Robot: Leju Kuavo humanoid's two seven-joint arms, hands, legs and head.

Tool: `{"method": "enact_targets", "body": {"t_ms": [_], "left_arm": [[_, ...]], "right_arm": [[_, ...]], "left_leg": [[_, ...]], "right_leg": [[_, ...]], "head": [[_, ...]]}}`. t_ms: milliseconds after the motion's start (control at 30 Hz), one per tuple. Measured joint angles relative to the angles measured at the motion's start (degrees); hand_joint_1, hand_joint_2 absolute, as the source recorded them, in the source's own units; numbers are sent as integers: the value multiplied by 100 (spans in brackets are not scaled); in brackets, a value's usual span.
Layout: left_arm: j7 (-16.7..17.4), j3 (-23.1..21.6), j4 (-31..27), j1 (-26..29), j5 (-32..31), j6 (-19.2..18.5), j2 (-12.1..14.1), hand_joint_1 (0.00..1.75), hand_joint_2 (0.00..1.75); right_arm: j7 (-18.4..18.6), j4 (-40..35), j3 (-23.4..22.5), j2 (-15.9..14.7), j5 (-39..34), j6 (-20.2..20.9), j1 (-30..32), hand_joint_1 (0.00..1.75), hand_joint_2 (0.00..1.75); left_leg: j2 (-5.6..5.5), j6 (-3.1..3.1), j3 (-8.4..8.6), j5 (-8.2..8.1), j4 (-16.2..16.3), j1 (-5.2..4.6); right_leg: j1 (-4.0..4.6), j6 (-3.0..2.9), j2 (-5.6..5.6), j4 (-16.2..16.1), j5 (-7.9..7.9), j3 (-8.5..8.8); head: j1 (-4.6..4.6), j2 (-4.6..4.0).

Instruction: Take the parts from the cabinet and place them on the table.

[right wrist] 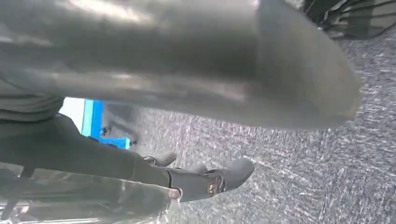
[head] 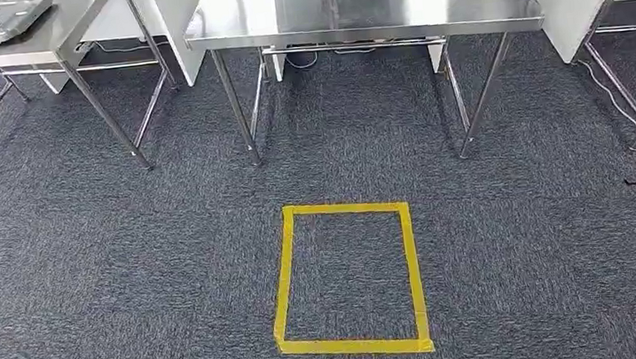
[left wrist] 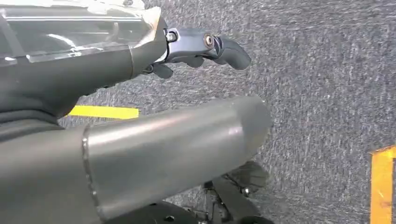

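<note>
Fingers [left wrist: 219, 46] hang empty above unlabelled grey carpet [left wrist: 327, 70].

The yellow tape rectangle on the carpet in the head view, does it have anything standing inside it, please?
No, the yellow tape rectangle encloses only bare grey carpet, in front of the steel table.

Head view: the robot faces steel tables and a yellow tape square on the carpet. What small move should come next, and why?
Probably a turn to the left, away from the tape square, which lies just ahead of the middle table. Each wrist view shows an empty hand above the carpet, so turning to fetch parts from the cabinet seems the sensible move.
</note>
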Motion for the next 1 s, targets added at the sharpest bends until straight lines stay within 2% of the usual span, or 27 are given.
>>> {"method": "enact_targets", "body": {"t_ms": [33,67,100,133,167,200,233,267,367,400,433,467,500,533,567,600,633,667,700,733,767,867,900,933,967,1000], "left_arm": [[0,0,0,5,-2,0,0,0,0],[0,0,0,14,-4,0,0,0,0],[0,0,0,22,-4,0,0,0,0],[0,0,0,25,-4,4,2,0,0],[2,0,0,25,-2,18,4,0,0],[2,2,0,17,0,30,7,0,0],[2,7,0,-4,13,46,22,0,0],[0,9,0,-16,28,57,20,0,0],[26,39,0,5,31,116,20,0,0],[35,57,0,5,33,131,17,0,0],[46,70,0,15,35,138,9,0,0],[52,70,0,13,35,144,9,0,0],[61,70,0,-4,33,146,7,0,0],[77,74,0,-5,33,153,0,0,0],[85,83,0,-2,37,177,-9,0,0],[96,96,0,2,42,190,-11,0,0],[105,103,0,12,57,210,-13,0,0],[109,111,0,23,61,232,-26,0,0],[109,120,0,24,87,243,-39,0,0],[111,136,0,23,114,254,-44,0,0],[136,155,0,19,131,277,-48,0,0],[194,232,0,55,199,380,-70,0,0],[201,260,0,66,232,411,-72,0,0],[212,273,0,76,245,439,-77,0,0],[212,290,0,73,273,463,-85,0,0],[212,315,0,66,280,472,-94,0,0]], "right_arm": [[2,0,0,0,2,2,8,0,0],[2,0,0,0,7,7,10,0,0],[2,0,0,0,13,11,7,0,0],[4,0,2,0,15,13,1,0,0],[4,0,4,2,24,18,-6,0,0],[4,0,9,9,42,24,-10,0,0],[4,0,15,30,52,31,-6,0,0],[4,0,20,31,57,31,-2,0,0],[24,0,46,37,68,7,-7,0,0],[31,0,55,39,70,0,-16,0,0],[37,0,77,35,83,-9,-21,0,0],[39,0,98,35,87,-11,-22,0,0],[42,0,103,42,94,-9,-12,0,0],[50,0,103,39,103,-9,-2,0,0],[57,0,109,35,120,9,10,0,0],[63,0,118,31,138,26,34,0,0],[63,0,133,28,155,50,45,0,0],[66,0,144,22,170,61,45,0,0],[63,0,151,20,179,61,38,0,0],[55,0,157,20,206,64,39,0,0],[52,0,168,26,234,68,38,0,0],[46,0,251,26,308,79,38,0,0],[44,0,280,31,328,96,34,0,0],[44,0,295,33,356,120,23,0,0],[44,0,304,28,367,131,26,0,0],[44,0,326,24,376,149,37,0,0]], "left_leg": [[4,-1,-156,-139,378,-1],[13,9,-211,-153,548,-1],[21,35,-115,-39,410,-1],[30,65,70,133,103,-6],[76,119,401,387,-477,-20],[246,200,708,566,-1006,-58],[450,248,831,514,-1260,-125],[398,244,813,558,-1268,-129],[265,270,778,570,-1275,-169],[198,330,816,626,-1365,-134],[179,346,843,669,-1419,-105],[121,365,830,683,-1422,-110],[71,385,806,696,-1421,-110],[7,393,789,702,-1421,-115],[-64,393,776,710,-1417,-117],[-128,392,776,717,-1417,-116],[-206,384,777,722,-1414,-113],[-274,372,782,728,-1406,-113],[-334,362,782,733,-1396,-108],[-392,333,763,731,-1373,-110],[-449,293,740,710,-1318,-158],[-547,219,720,746,-1347,-129],[-600,199,695,747,-1323,-116],[-392,172,634,646,-1220,-118],[-199,143,518,448,-961,-117],[-87,111,305,190,-519,-97]], "right_leg": [[23,-12,-43,2,8,-17],[42,-17,-88,3,10,-27],[60,-17,-126,3,10,-27],[71,-17,-158,3,8,-19],[88,-18,-198,3,6,-7],[89,-19,-224,2,2,7],[123,-2,-262,3,-10,3],[152,16,-292,11,-16,-13],[143,56,-434,-26,-7,17],[186,127,-446,-31,-27,38],[153,137,-331,44,-106,-3],[124,109,-148,352,-295,-142],[119,72,-51,832,-513,-362],[102,60,1,1305,-692,-586],[102,81,29,1699,-789,-776],[102,120,38,1746,-759,-800],[98,190,50,1500,-612,-673],[86,255,79,1055,-408,-456],[65,308,156,508,-190,-190],[27,326,380,37,-64,25],[72,242,392,-23,-66,7],[105,116,256,-10,-53,49],[1,60,203,-40,-18,53],[11,38,148,-44,-4,64],[10,-4,112,-45,-2,56],[24,-39,45,-44,-4,49]], "head": [[0,0],[0,0],[0,0],[-4,0],[0,0],[-4,0],[4,0],[2,0],[-4,0],[-2,0],[13,0],[0,0],[38,0],[48,0],[48,0],[50,0],[50,0],[53,0],[46,0],[55,0],[61,0],[48,0],[50,0],[44,0],[2,0],[-22,0]]}}
